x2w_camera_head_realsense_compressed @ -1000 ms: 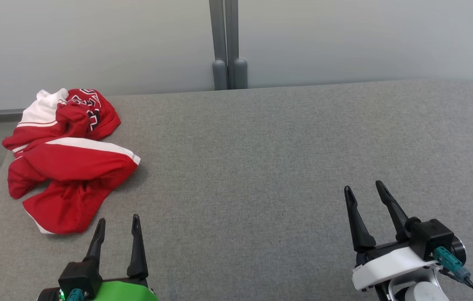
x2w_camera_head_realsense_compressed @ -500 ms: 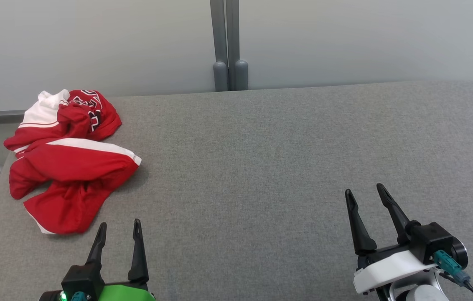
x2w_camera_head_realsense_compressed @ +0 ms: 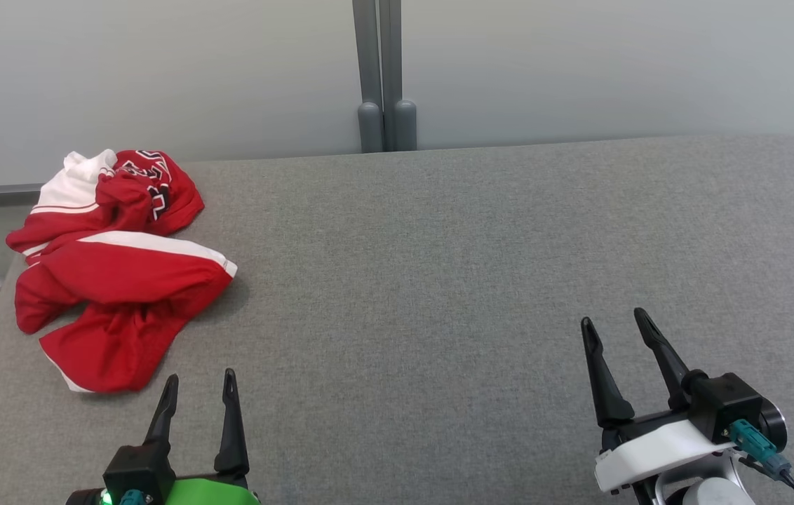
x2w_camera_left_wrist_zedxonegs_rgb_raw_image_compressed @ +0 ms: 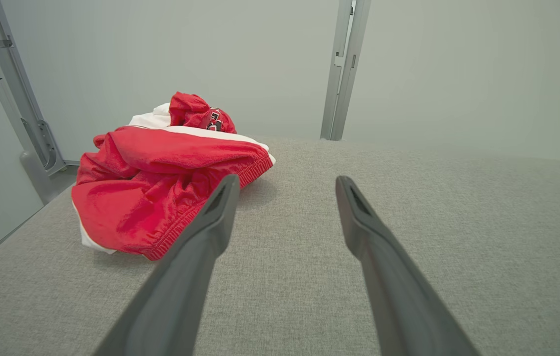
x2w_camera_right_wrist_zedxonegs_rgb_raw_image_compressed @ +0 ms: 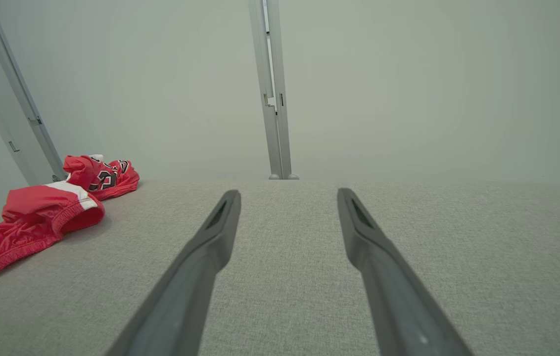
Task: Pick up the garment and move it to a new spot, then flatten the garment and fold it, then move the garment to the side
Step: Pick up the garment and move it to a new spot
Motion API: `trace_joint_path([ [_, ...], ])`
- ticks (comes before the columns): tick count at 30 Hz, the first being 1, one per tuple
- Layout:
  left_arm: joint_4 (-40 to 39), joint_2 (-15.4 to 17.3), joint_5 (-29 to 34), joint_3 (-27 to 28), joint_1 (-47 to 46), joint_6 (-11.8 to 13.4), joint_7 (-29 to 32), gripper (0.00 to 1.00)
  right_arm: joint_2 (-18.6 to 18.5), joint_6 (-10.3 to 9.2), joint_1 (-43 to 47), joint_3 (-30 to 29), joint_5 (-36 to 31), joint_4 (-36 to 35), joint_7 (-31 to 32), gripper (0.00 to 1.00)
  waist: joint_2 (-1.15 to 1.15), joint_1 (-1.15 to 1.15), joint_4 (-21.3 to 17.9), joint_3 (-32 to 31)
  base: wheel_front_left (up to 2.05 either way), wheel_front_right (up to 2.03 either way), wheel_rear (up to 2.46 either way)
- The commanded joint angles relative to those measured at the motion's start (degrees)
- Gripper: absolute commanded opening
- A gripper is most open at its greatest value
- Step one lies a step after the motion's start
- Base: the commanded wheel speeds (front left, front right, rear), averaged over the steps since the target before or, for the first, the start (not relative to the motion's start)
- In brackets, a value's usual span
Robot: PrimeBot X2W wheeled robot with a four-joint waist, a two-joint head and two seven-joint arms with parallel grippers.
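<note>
Grey fabric-covered table (x2w_camera_head_realsense_compressed: pixel 439 245) spans the workspace in front of a pale wall (x2w_camera_head_realsense_compressed: pixel 579 63). The crumpled red-and-white garment (x2w_camera_head_realsense_compressed: pixel 116 280) lies at the table's far-left corner, unmoved over the last second. The left gripper (x2w_camera_head_realsense_compressed: pixel 200 376), just short of it, and the right gripper (x2w_camera_head_realsense_compressed: pixel 613 318), well apart, have dropped only slightly in the head view. Both stand open and empty. Judgement: the pickup has not yet begun.
</note>
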Motion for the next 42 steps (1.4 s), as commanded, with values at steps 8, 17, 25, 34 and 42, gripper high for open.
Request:
trace_joint_path([
  [8, 0.38, 0.38, 0.48, -0.36, -0.48, 0.08, -0.18, 1.0, -0.2, 0.02, 0.92, -0.92, 0.36, -0.42, -0.19, 1.0, 0.0, 0.0, 1.83, -0.02, 0.0, 0.0, 0.0],
  [17, 0.55, 0.37, 1.26, 0.01, -0.83, -0.14, -0.13, 1.0, -0.19, 0.02, 1.36, -0.95, 0.78, -1.01, -0.19, 1.0, 0.0, 0.0, 11.69, 0.03, 0.0, 0.0, 0.0],
  [25, 0.67, 0.36, 1.87, 1.74, -0.44, -0.55, -0.12, 1.0, -0.2, 0.02, 1.01, -0.05, 1.23, -0.7, -0.19, 1.0, 0.0, 0.0, 21.39, -0.05, 0.0, 0.0, 0.0],
  [34, 0.0, 0.33, 2.32, 2.73, 0.75, -0.85, -0.12, 1.0, -0.21, 0.02, 0.24, 0.27, 2.86, -0.52, -0.19, 1.0, 0.0, 0.0, 25.35, 0.17, 0.0, 0.0, 0.0],
  [42, 0.02, 0.32, 2.0, 2.68, 1.03, -0.37, -0.12, 1.0, -0.23, 0.02, 0.16, -0.3, 2.61, -0.56, -0.19, 1.0, 0.0, 0.0, 23.11, 0.9, 0.0, 0.0, 0.0],
])
